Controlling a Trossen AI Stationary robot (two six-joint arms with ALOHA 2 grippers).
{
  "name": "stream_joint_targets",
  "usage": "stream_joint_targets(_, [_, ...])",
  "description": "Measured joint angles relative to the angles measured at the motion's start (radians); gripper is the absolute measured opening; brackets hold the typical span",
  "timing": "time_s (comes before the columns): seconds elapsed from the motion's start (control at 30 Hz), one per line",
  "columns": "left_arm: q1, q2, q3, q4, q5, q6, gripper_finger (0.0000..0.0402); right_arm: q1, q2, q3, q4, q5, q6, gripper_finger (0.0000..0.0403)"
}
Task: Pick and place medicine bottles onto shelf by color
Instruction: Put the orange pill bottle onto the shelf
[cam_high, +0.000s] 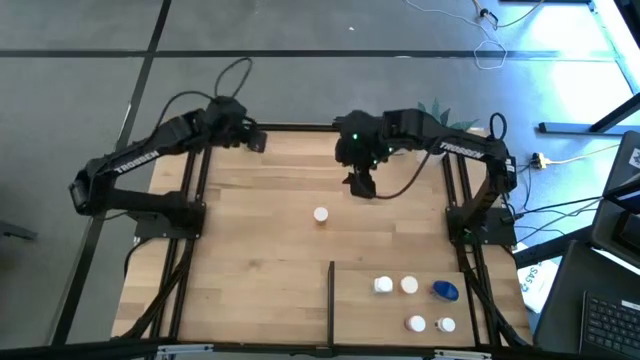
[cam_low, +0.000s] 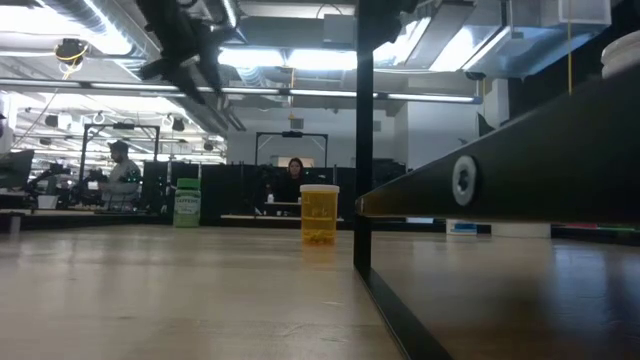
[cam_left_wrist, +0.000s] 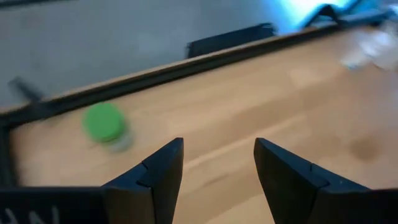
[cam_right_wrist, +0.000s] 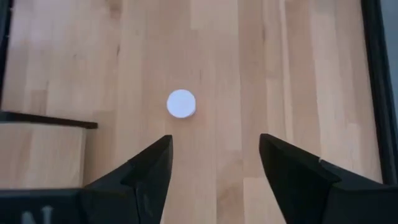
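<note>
From the low view, the yellow-orange, white-capped medicine bottle (cam_low: 319, 214) stands alone mid-surface, just beyond the thin black divider bar (cam_high: 331, 300) edging the light plank shelf (cam_high: 390, 315). My right end effector (cam_high: 362, 185) hangs beyond it, partly open and empty; I'd centre over the cap, drop straight down, then close gently. Farthest, my left end effector (cam_left_wrist: 217, 171) is moving quickly, open and empty by the green-capped bottle (cam_left_wrist: 106, 126).
</note>
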Motion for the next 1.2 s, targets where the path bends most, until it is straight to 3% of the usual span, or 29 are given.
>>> stream_joint_targets(0.17, [0.121, 0.001, 0.0, -0.061, 0.04, -0.018, 0.019, -0.059, 0.004, 0.0, 0.006, -0.037, -0.13, 0.0241])
stream_joint_targets(0.43, [0.25, 0.045, 0.0, -0.131, 0.052, 0.005, 0.019, -0.107, 0.011, 0.0, 0.057, -0.042, -0.136, 0.0241])
stream_joint_targets(0.67, [0.33, 0.116, 0.0, -0.131, 0.141, 0.041, 0.019, -0.134, 0.048, -0.04, 0.162, -0.149, -0.177, 0.0241])
stream_joint_targets(0.83, [0.351, 0.144, 0.0, -0.128, 0.156, 0.095, 0.019, -0.138, 0.054, -0.159, 0.176, -0.169, -0.33, 0.0241])
stream_joint_targets(1.0, [0.351, 0.15, 0.0, -0.124, 0.157, 0.126, 0.019, -0.127, 0.056, -0.321, 0.233, -0.255, -0.497, 0.0241])
stream_joint_targets(1.2, [0.35, 0.15, 0.0, -0.124, 0.161, 0.132, 0.019, -0.095, 0.057, -0.43, 0.358, -0.275, -0.523, 0.0241])
